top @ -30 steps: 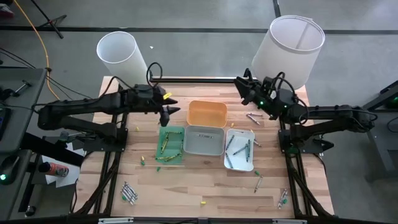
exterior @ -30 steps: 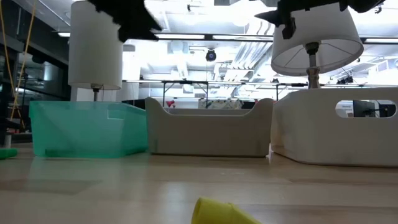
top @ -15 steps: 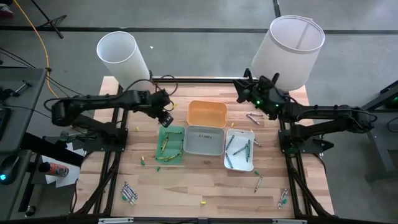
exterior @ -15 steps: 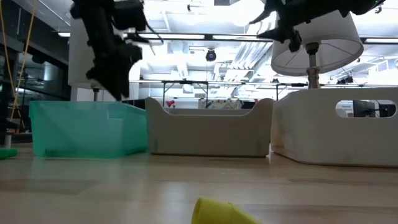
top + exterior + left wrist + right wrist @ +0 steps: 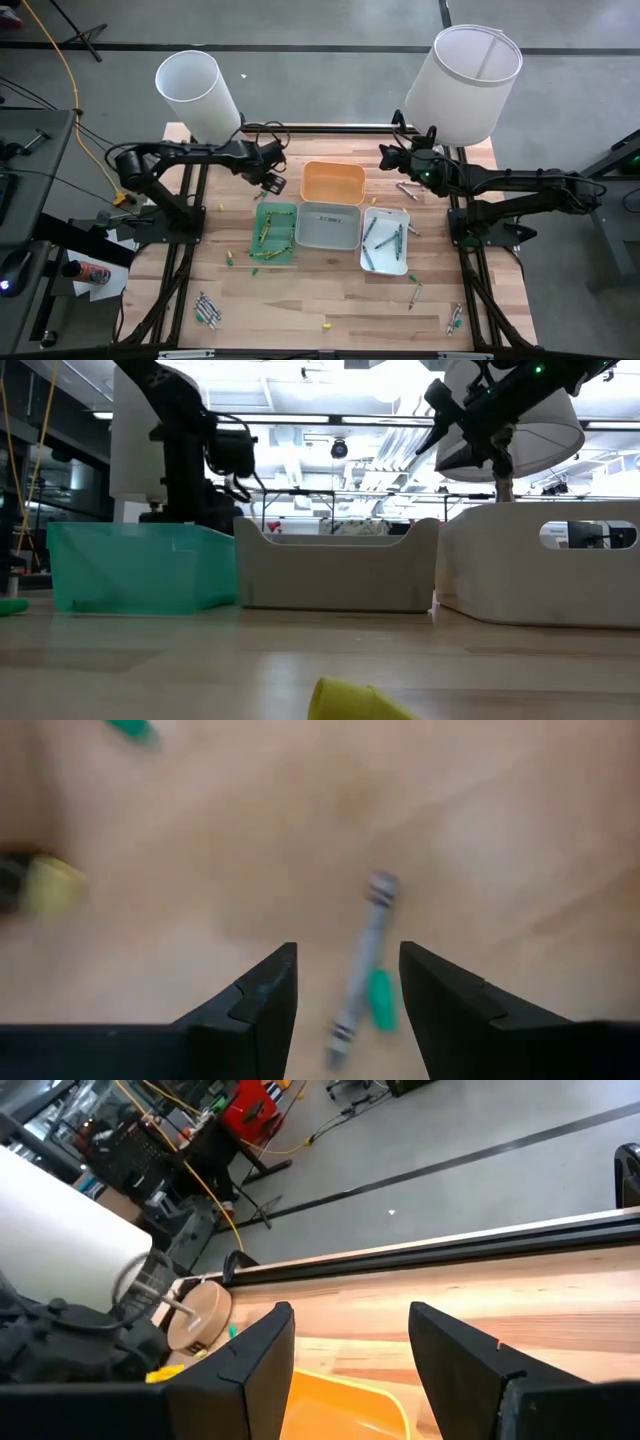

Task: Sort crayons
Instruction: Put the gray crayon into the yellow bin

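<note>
A robotics lab or workshop: bare grey concrete floor (image 5: 330, 25), a yellow cable (image 5: 62, 55) trailing across it, ceiling strip lights (image 5: 330, 420) (seen beyond the desk (image 5: 330, 300)), a red machine (image 5: 250, 1108) far off.

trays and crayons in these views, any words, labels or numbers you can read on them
No text can be read in any view.
Grey tray: a dark mark on its floor, too small to read.
Grey crayon in the left wrist view: dark bands at its ends, wrapper too blurred to read.
</note>
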`<control>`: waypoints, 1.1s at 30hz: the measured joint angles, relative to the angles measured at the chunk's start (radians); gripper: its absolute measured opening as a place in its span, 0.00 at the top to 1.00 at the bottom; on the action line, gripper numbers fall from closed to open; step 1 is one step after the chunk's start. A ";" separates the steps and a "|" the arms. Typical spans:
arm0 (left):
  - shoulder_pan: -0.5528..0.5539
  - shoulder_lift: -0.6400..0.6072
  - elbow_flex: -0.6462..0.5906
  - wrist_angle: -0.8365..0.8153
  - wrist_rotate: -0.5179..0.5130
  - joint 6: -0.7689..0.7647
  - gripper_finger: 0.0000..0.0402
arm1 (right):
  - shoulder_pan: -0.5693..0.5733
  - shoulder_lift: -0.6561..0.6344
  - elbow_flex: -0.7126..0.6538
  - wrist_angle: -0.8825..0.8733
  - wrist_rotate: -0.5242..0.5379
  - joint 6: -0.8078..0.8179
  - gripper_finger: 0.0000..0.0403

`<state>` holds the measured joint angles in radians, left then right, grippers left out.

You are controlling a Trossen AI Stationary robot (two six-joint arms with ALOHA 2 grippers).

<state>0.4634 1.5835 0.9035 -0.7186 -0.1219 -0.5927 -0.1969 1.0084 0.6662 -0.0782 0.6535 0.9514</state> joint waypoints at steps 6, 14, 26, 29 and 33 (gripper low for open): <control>-0.014 0.070 0.000 0.101 0.054 -0.032 0.60 | 0.000 0.000 0.000 0.002 -0.001 -0.020 0.52; -0.016 0.174 0.009 0.115 0.006 0.016 0.60 | 0.000 0.000 0.000 0.038 0.020 -0.132 0.52; -0.022 0.141 0.016 -0.026 -0.030 0.374 0.81 | -0.002 0.000 0.000 0.038 0.025 -0.069 0.52; -0.014 0.141 0.015 -0.027 -0.017 0.432 0.96 | -0.002 0.000 0.000 0.034 0.025 -0.070 0.52; -0.013 0.114 0.016 -0.009 -0.026 0.472 0.98 | -0.002 0.000 0.000 0.032 0.025 -0.085 0.52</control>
<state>0.4505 1.6972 0.9196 -0.7280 -0.1481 -0.1210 -0.1986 1.0084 0.6662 -0.0465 0.6781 0.8663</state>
